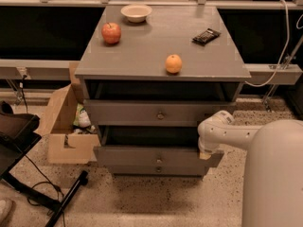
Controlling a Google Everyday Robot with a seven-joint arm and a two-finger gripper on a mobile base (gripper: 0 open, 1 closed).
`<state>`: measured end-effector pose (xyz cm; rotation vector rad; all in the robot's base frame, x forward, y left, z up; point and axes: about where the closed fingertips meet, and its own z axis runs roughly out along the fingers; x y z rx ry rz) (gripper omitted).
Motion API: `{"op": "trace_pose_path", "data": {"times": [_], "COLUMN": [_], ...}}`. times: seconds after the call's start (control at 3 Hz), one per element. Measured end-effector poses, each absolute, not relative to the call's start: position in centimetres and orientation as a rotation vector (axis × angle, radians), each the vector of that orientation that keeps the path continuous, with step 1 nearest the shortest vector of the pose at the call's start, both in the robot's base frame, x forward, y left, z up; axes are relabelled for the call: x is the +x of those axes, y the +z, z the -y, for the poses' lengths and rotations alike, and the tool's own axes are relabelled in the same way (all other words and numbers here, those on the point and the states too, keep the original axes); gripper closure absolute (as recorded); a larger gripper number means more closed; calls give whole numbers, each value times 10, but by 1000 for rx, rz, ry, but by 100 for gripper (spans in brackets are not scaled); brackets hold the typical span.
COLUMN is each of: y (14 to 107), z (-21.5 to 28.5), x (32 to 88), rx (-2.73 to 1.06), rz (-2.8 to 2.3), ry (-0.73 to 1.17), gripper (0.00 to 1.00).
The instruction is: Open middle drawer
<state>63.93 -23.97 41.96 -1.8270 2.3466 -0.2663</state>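
The middle drawer (pixel 142 156) is the medium grey front with a small round knob (pixel 158 161), in the grey cabinet (pixel 142 56). It stands pulled out toward me, with a dark gap above it. My gripper (pixel 206 152) is at the right end of this drawer's front, at its top edge, on the white arm (pixel 222 129) that reaches in from the right. The taller top drawer front (pixel 123 112) above also stands out a little. The narrow bottom front (pixel 132 170) sits just under the middle one.
On the cabinet top are a red apple (pixel 111 32), an orange (pixel 173 64), a white bowl (pixel 136 13) and a dark snack packet (pixel 206 36). An open cardboard box (pixel 64 131) stands left of the cabinet. A black stand (pixel 61 200) lies on the floor at the lower left. My white body (pixel 277 178) fills the lower right.
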Motion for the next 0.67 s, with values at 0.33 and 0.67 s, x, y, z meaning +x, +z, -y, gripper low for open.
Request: {"op": "trace_pose_path", "data": {"times": [0.33,0.67], "y": [418,416], "z": [240,240], "x": [638,637], "rx": [-1829,-1831], "rz": [-2348,-2350], "ry": [-264,-261], "gripper": [76,52]}}
